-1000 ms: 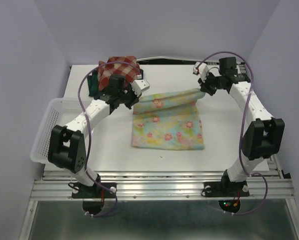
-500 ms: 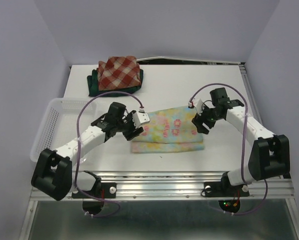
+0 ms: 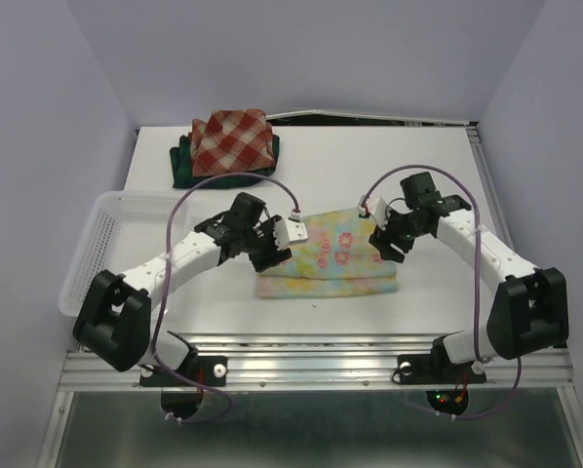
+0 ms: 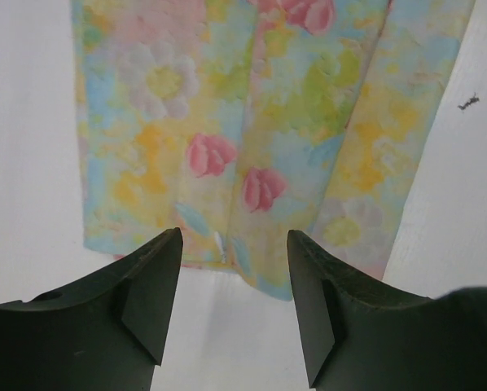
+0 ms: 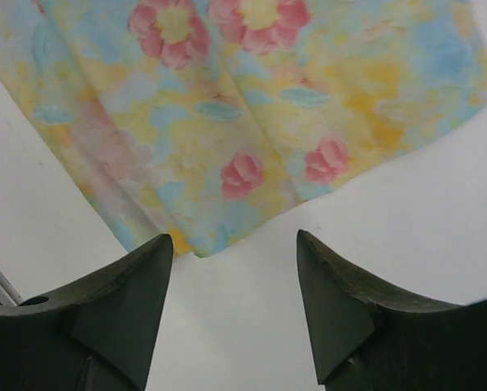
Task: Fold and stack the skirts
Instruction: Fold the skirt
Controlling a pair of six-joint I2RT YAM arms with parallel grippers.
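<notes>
The pastel floral skirt (image 3: 332, 255) lies folded flat on the table near the front, filling the upper part of both wrist views (image 4: 243, 122) (image 5: 252, 106). My left gripper (image 3: 280, 246) hovers at its left end, open, with nothing between its jaws (image 4: 234, 238). My right gripper (image 3: 379, 237) hovers at its right end, also open and empty (image 5: 235, 243). At the back left, the folded red-and-cream plaid skirt (image 3: 232, 139) rests on top of the dark green plaid skirt (image 3: 187, 172).
A white mesh basket (image 3: 95, 244) stands at the table's left edge beside the left arm. The table's front edge and metal rail (image 3: 311, 363) run just below the floral skirt. Purple walls close in on the back and sides.
Both grippers carried the floral skirt's far edge toward the front, folding it in half. They then opened and let it go, and now hover over its two ends.
</notes>
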